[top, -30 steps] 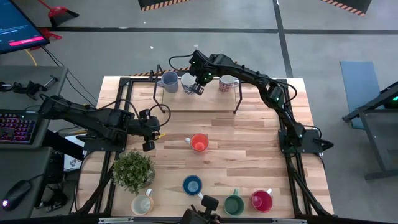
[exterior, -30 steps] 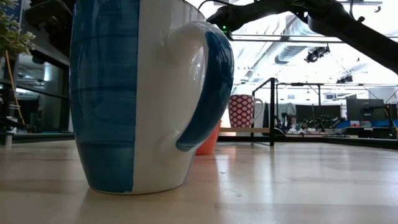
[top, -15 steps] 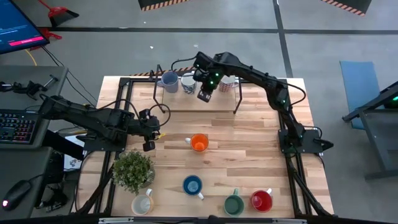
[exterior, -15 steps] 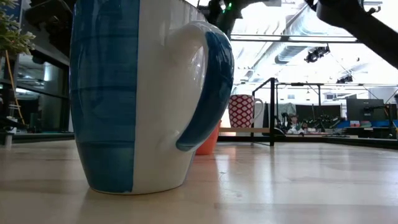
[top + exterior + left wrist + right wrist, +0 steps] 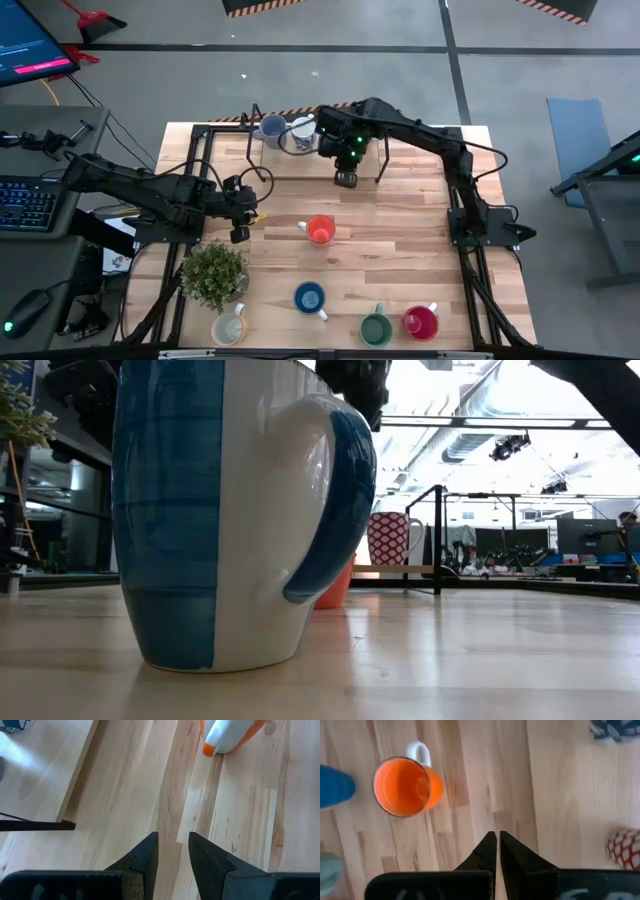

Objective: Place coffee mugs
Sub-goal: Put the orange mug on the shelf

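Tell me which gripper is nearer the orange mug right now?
Right. The right gripper hangs just beyond the orange mug, toward the table's far side; the left gripper waits farther off to its left.

A light wooden plank surface (image 5: pixel 400 220) sits on a black metal frame. Near its front left corner stands a potted green plant (image 5: pixel 214 274), whose leaves also edge into the low view. Off the surface's left side are a keyboard (image 5: pixel 27 203) with coloured backlighting, a computer mouse (image 5: pixel 24 312) and the corner of a monitor (image 5: pixel 30 45). On the grey floor beyond lie black-and-yellow hazard strips (image 5: pixel 262 6), and a blue panel (image 5: pixel 578 135) lies to the right.
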Robot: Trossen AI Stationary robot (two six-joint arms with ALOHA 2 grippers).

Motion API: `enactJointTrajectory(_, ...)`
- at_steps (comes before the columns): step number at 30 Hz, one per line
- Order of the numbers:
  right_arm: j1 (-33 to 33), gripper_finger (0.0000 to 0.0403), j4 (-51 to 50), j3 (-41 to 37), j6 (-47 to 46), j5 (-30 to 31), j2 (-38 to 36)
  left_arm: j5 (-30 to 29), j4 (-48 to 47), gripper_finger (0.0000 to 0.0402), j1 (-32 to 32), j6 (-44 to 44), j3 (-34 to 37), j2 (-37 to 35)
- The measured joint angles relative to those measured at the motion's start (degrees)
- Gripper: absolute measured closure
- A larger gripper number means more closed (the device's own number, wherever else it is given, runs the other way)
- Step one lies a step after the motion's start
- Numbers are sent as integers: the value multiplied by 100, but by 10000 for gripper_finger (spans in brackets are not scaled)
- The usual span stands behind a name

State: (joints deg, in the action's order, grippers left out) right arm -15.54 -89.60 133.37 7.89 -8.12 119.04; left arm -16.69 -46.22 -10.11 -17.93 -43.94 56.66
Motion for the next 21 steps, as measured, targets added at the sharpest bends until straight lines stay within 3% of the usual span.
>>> enactJointTrajectory(5, 290, 401, -1, -949, -194, 51, -988, 0, 1, 303, 1, 2, 0, 0)
enactJointTrajectory(11, 610, 401, 1257, -3518, -772, 149, -2960, -31, 409, 303, 2, 207, 2, 0)
enactJointTrajectory(16, 954, 401, 3248, -5931, -1638, 202, -4579, -68, 1789, 303, 22, 625, 2, 55)
enactJointTrajectory(21, 1249, 401, 4954, -7632, -2389, 460, -5609, -170, 3715, 303, 274, 1138, 2, 444)
